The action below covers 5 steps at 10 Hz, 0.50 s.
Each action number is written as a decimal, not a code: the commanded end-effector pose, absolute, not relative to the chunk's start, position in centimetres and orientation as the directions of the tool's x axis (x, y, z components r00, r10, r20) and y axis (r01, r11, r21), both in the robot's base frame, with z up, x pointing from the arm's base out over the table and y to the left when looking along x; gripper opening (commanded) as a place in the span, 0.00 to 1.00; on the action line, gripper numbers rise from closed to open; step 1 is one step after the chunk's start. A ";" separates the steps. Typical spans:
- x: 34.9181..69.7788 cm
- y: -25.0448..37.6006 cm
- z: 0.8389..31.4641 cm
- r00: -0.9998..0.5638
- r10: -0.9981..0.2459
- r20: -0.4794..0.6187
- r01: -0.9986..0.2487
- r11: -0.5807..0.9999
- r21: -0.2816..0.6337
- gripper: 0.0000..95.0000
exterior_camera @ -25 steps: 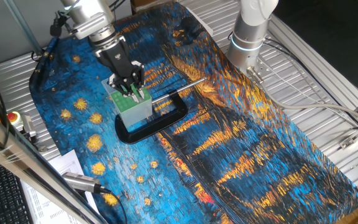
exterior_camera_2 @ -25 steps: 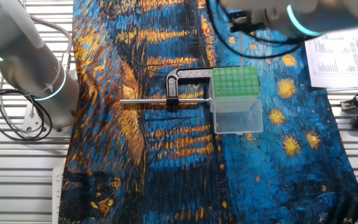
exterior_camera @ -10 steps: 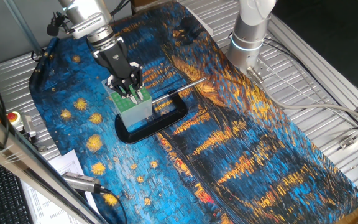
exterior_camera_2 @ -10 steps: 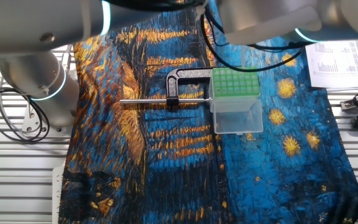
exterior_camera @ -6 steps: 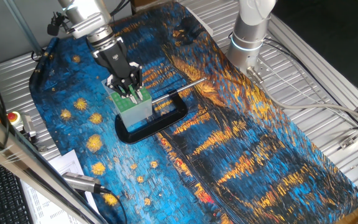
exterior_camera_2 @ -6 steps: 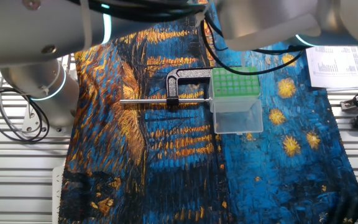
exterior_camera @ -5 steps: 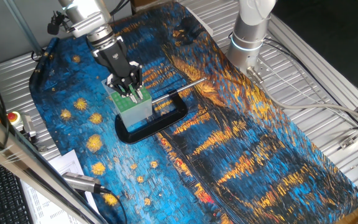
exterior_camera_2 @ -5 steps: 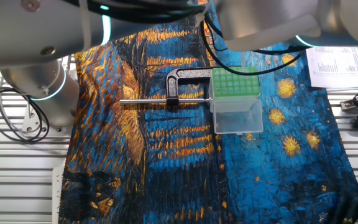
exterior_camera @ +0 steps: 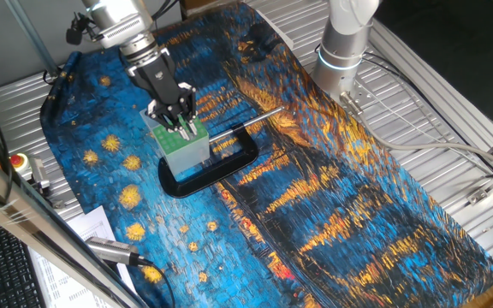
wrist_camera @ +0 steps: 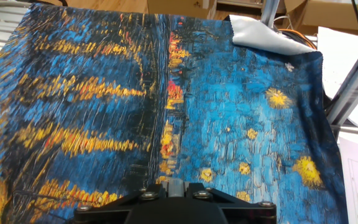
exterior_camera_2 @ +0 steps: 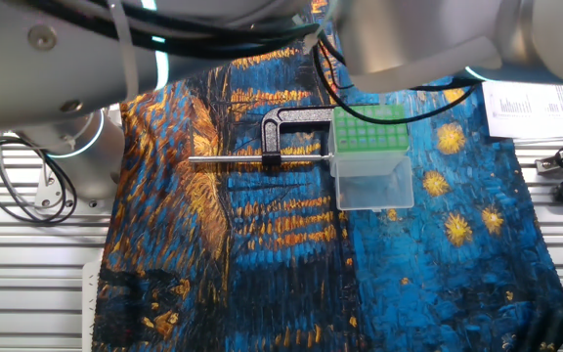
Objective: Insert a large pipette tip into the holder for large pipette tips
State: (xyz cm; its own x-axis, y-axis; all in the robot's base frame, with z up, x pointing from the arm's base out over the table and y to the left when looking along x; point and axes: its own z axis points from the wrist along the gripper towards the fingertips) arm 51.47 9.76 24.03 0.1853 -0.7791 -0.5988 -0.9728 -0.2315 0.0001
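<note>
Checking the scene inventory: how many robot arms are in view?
2. One grey arm reaches over the translucent box with the green holed top, its pincer in the air well above the plate. A second grey arm stands upright at the table's far edge.

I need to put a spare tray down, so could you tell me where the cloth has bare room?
The wide stretch of painted blue-and-gold cloth beyond the black C-shaped clamp is bare. It is crowded at the translucent box with the green holed top, where the claw hangs over it and the thin metal rod runs alongside.
</note>
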 end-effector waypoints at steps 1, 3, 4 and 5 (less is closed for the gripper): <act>51.3 9.6 24.1 0.191 -0.774 -0.603 -0.972 -0.235 -0.006 0.00; 51.1 9.3 24.2 0.193 -0.767 -0.612 -0.972 -0.237 -0.011 0.00; 51.1 9.3 24.2 0.193 -0.765 -0.614 -0.972 -0.235 -0.013 0.00; 51.1 9.3 24.2 0.192 -0.759 -0.623 -0.972 -0.233 -0.015 0.00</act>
State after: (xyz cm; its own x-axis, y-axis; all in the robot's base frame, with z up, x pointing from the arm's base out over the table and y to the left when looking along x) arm 51.09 9.30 24.17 0.1918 -0.7622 -0.6183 -0.9722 -0.2339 -0.0132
